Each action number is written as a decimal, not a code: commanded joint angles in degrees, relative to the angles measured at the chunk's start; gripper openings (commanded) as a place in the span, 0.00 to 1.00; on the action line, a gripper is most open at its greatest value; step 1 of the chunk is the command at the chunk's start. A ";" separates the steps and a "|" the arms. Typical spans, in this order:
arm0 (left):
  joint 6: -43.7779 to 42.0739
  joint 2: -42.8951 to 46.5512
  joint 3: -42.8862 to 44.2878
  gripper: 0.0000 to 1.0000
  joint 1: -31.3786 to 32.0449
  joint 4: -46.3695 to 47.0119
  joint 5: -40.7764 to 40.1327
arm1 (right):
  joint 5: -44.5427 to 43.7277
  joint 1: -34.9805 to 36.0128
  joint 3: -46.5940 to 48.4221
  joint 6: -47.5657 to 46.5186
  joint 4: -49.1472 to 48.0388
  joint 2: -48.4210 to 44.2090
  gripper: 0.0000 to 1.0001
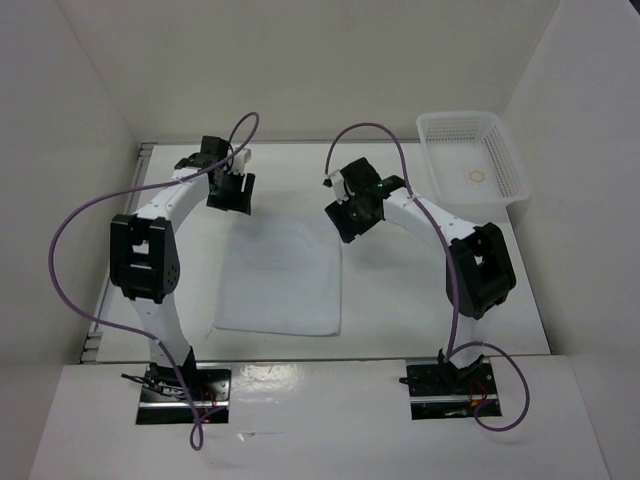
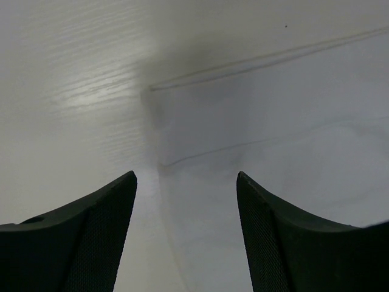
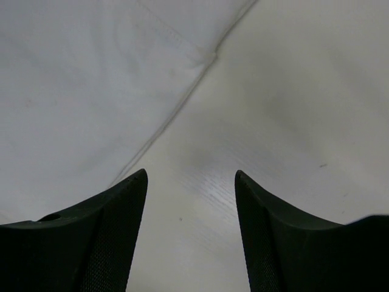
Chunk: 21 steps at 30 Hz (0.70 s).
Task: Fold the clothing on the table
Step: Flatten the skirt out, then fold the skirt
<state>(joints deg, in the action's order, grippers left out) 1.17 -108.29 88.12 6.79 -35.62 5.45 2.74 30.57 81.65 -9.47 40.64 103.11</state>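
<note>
Jaws on my left gripper [image 2: 185, 176] stand part open, nothing held; right gripper [image 3: 190, 173] the same. Left gap straddles the side edge of the clothing [image 2: 273, 134], its far corner just ahead. Right gap sits over bare table [image 3: 292, 121], with the hem just beside one finger. Looks like the grab before the first fold. Next: nudge right onto its corner, drop both, pinch the thin cloth off the flat top.
</note>
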 commanded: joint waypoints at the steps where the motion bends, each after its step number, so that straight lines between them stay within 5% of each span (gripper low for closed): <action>1: 1.12 -4.72 4.16 0.73 -0.80 -0.86 2.37 | 4.01 -2.70 3.95 2.61 -5.93 2.09 0.64; 21: -1.70 -15.54 9.17 0.60 -5.38 0.99 6.85 | 11.85 -8.15 11.60 2.09 -3.03 9.04 0.64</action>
<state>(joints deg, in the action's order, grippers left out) 1.19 -122.87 94.50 1.10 -35.48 10.79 13.15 22.00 90.17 -7.31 37.74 111.90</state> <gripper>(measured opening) 0.600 0.643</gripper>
